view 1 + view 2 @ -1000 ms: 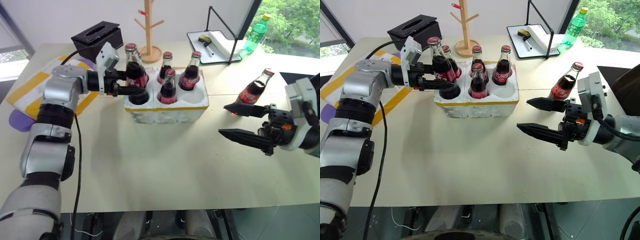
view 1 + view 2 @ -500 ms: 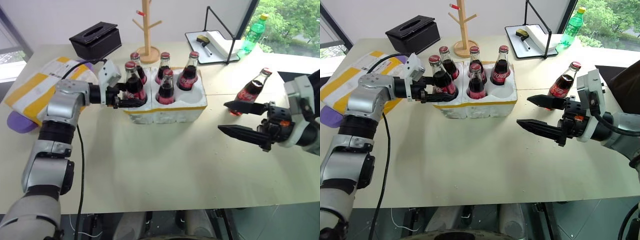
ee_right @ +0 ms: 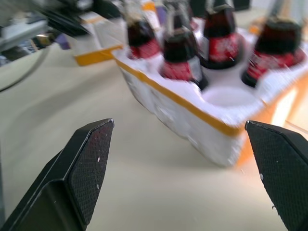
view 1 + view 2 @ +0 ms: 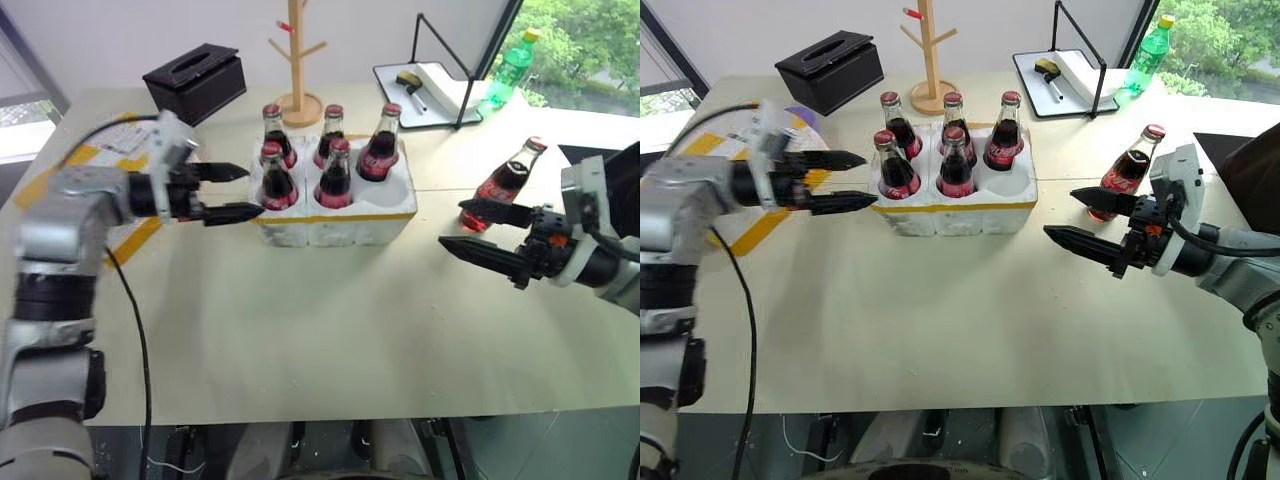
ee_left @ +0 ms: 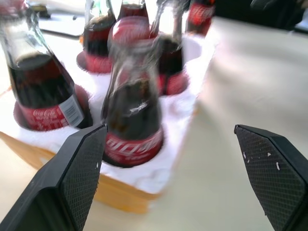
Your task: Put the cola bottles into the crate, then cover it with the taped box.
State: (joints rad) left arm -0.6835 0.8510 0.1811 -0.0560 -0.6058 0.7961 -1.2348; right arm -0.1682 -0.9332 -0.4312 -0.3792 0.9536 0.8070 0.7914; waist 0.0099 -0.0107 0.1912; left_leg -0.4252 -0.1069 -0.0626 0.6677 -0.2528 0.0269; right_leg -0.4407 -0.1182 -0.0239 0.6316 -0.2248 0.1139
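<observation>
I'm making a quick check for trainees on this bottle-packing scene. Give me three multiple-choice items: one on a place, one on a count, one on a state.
1. Where is the cola bottle that is outside the crate?
A. beside the right gripper
B. on the taped box
C. by the tissue box

2. How many bottles sit in the crate?
A. three
B. five
C. six

3. The left gripper is:
A. shut on a bottle
B. open, empty
C. holding the box

Answers: 1 A, it stands on the table there. 2 B, one well is empty. 3 B, its fingers are spread, holding nothing.

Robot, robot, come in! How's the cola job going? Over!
Left gripper open beside crate. Right gripper open near last cola bottle on table. Five bottles in, one well empty. Nothing blocking.
</observation>
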